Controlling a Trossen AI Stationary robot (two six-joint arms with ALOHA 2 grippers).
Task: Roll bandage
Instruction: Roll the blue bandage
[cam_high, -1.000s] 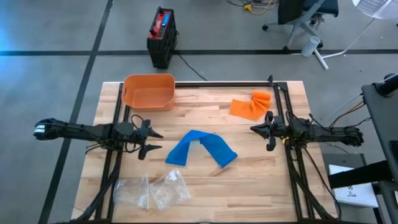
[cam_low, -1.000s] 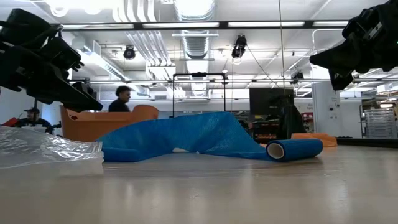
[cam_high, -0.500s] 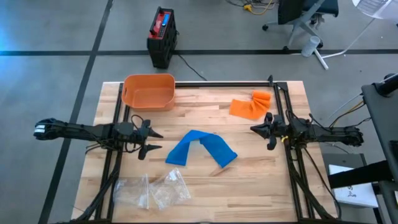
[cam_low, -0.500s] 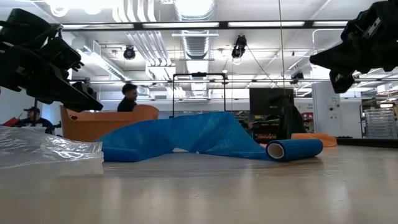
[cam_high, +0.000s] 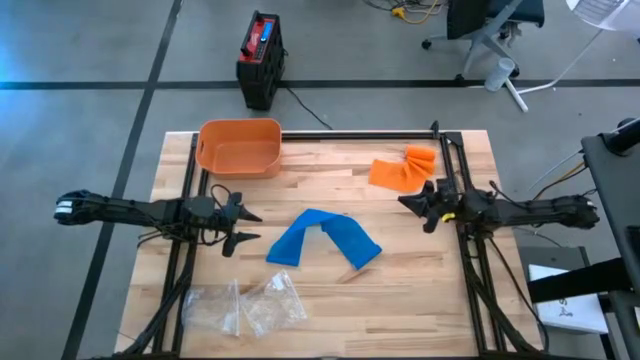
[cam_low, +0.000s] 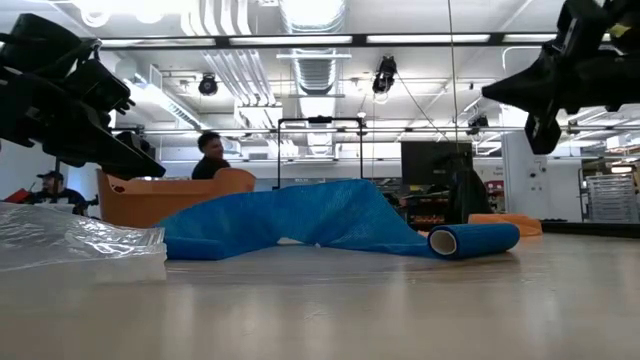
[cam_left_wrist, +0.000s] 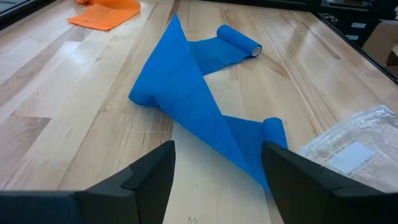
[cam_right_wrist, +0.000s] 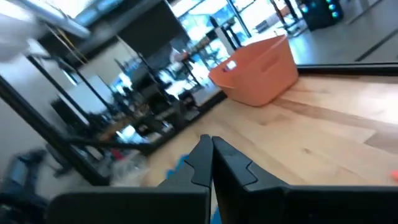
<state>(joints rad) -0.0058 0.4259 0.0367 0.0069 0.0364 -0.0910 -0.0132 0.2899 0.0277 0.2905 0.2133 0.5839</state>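
A blue bandage (cam_high: 322, 238) lies partly unrolled in a bent strip at the middle of the table. Its rolled end (cam_low: 475, 240) rests on the wood toward the right, and the strip humps up in the middle (cam_left_wrist: 186, 87). My left gripper (cam_high: 243, 226) hangs open to the left of the bandage, pointing at it, and its two fingers (cam_left_wrist: 149, 180) frame the bandage's near end without touching it. My right gripper (cam_high: 403, 204) is shut and held level above the table, to the right of the bandage (cam_right_wrist: 211, 155).
An orange bin (cam_high: 240, 147) stands at the far left of the table. A crumpled orange bandage (cam_high: 402, 168) lies at the far right, beside my right gripper. Clear plastic bags (cam_high: 245, 308) lie near the front left edge. People show in the room behind.
My right gripper has rolled about its own pointing line, with its fingers shut throughout. The bandage has not moved. A person in the background has walked a little to the right.
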